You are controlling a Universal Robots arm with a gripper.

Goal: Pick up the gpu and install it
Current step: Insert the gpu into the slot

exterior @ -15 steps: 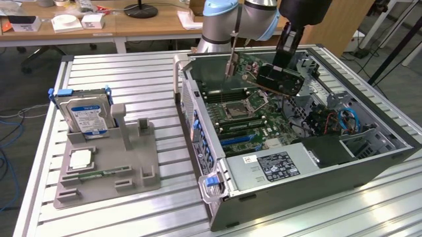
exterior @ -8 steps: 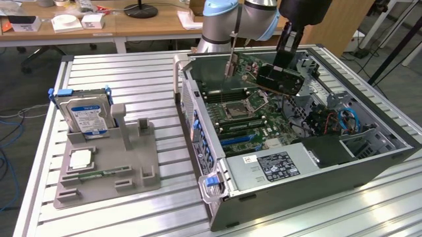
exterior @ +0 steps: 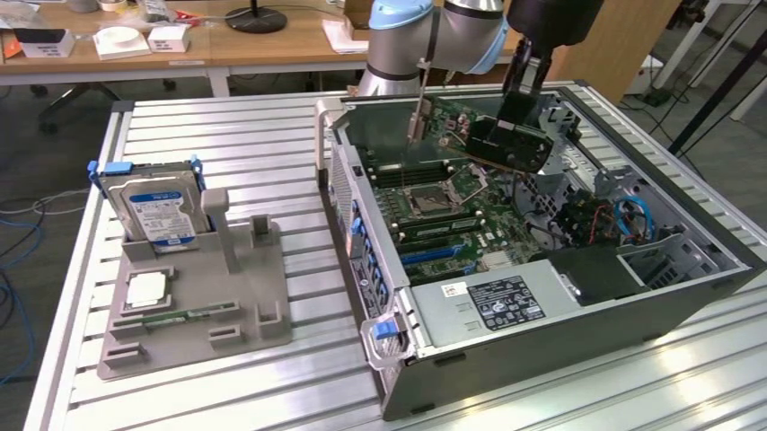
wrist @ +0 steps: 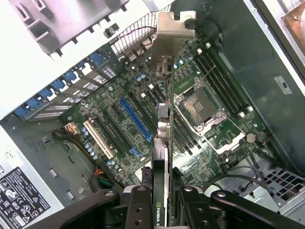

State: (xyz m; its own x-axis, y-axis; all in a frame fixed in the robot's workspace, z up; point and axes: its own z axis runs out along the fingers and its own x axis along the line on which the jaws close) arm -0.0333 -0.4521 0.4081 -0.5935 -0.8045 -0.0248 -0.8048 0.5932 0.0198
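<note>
Open PC case (exterior: pixel 563 352); hard drive (exterior: pixel 156 211) upright in holder (exterior: pixel 240 301).

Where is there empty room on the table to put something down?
The silver slatted table is bare behind the grey plastic holder and in the strip between it and the open dark computer case. Inside the case it's crowded: green motherboard, cables, and the pincer holding the thin black gpu card.

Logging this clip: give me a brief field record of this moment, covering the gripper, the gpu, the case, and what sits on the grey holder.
gripper: shut on the gpu, over the open computer case
gpu: held edge-on above the motherboard, metal bracket at the end away from the gripper, not seated in a slot
computer case: lying on its side, panel off, on the table
grey holder: hard drive upright in it, at the exterior view's left
</note>
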